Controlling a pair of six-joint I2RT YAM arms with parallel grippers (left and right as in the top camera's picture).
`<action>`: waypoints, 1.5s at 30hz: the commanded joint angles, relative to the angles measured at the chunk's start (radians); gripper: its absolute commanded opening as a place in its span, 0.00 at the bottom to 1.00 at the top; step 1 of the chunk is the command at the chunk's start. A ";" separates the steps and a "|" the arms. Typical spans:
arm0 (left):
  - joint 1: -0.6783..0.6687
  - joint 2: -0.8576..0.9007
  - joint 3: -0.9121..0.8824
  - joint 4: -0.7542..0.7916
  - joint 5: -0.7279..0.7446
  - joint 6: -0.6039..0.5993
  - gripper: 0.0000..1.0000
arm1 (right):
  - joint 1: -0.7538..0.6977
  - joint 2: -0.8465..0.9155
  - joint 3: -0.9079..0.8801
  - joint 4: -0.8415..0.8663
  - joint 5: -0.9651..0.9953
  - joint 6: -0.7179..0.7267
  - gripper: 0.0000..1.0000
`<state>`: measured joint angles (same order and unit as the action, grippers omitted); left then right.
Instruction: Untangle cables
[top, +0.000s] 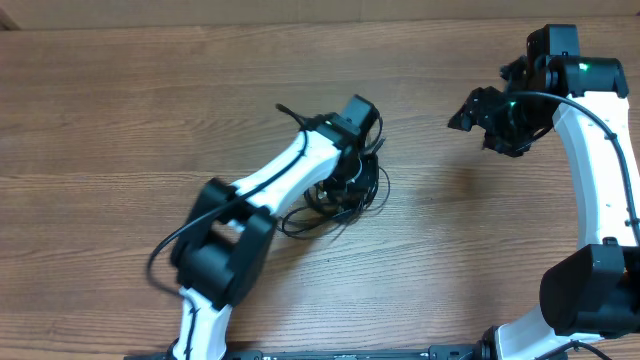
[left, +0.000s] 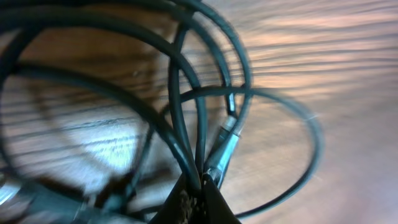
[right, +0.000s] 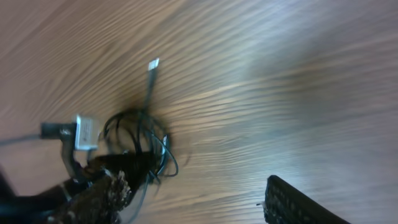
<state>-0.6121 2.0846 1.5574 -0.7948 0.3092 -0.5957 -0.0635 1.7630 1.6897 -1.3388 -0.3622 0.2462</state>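
The cables (top: 335, 198) are a tangle of thin black cords in loose loops at the table's middle. My left gripper (top: 352, 160) sits in the middle of the tangle. In the left wrist view its jaws (left: 198, 198) are shut on a couple of black strands, next to a silver plug (left: 229, 124), with loops (left: 186, 74) spreading out over the wood. My right gripper (top: 478, 112) hovers at the far right, well apart from the cables. Its fingers (right: 199, 199) are wide apart and empty. In that view the tangle (right: 140, 140) lies at the left, with one plug tip (right: 153, 64) sticking out.
The wooden table (top: 120, 120) fills the view, and its far edge (top: 300, 24) runs along the top. My left arm (top: 270, 180) lies diagonally from the front left to the tangle. My right arm (top: 600, 160) stands along the right side.
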 joint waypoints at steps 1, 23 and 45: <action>0.045 -0.271 0.027 0.009 0.128 0.238 0.04 | 0.028 0.003 0.011 0.000 -0.394 -0.222 0.67; 0.370 -0.340 0.027 -0.065 0.936 0.526 0.04 | 0.357 -0.016 0.067 0.130 -0.189 0.187 0.61; 0.631 -0.346 0.027 -0.332 0.481 0.386 0.04 | 0.393 0.018 -0.119 0.040 0.447 0.273 0.04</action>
<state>0.0067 1.7454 1.5833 -1.0813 1.0775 -0.2287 0.3466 1.7786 1.5871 -1.2682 -0.0879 0.5583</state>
